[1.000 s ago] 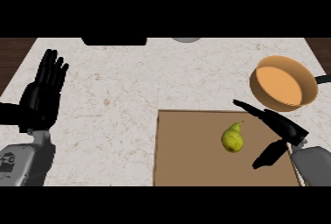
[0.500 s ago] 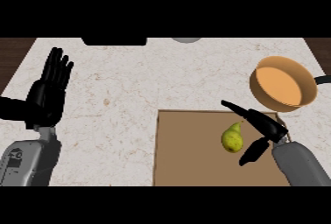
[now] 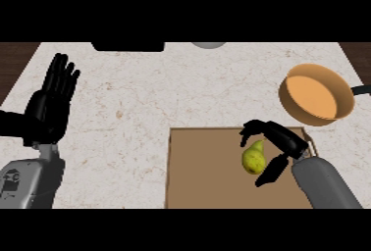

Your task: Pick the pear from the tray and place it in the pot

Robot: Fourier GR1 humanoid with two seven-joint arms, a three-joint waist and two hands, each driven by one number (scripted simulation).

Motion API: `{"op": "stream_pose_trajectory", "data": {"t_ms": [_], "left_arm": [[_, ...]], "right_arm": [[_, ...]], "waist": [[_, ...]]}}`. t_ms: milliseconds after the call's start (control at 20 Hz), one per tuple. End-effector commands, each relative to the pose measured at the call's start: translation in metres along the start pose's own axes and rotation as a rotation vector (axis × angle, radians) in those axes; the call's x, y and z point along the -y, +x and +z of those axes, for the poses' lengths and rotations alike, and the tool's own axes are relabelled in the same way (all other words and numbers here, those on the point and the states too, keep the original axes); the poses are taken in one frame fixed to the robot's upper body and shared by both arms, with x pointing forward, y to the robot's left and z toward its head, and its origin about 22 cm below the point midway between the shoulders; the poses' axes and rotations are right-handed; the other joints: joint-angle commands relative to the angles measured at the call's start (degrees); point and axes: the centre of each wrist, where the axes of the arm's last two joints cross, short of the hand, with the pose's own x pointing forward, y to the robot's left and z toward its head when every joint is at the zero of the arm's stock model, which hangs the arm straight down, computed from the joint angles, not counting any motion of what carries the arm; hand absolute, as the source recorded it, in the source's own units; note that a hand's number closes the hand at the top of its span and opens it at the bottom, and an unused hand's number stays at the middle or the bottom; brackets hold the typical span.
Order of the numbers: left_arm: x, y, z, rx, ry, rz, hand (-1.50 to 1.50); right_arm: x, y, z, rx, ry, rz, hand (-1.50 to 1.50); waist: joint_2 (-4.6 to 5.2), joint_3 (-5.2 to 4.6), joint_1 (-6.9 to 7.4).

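Head view, right hand fingers curled around pear on tray, contact unclear, left hand open.

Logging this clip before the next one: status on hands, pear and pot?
Right hand curling over pear, not closed. Pear lying on tray. Left hand open, resting at left. Pot unobstructed.

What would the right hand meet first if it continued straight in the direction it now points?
The right hand points up and to the left, fingers curling over the pear on the tray. Going straight on, it would probably meet the pear's top first, though its height above the fruit is unclear.
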Motion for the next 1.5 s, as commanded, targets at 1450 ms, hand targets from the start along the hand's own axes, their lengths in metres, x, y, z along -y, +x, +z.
{"op": "stream_pose_trajectory", "data": {"t_ms": [1450], "left_arm": [[-0.009, -0.009, 0.010, 0.000, 0.032, -0.011, 0.00]], "right_arm": [[-0.032, 0.289, 0.048, -0.067, -0.740, 0.561, 1.50]], "waist": [[-0.12, 0.45, -1.19]]}}
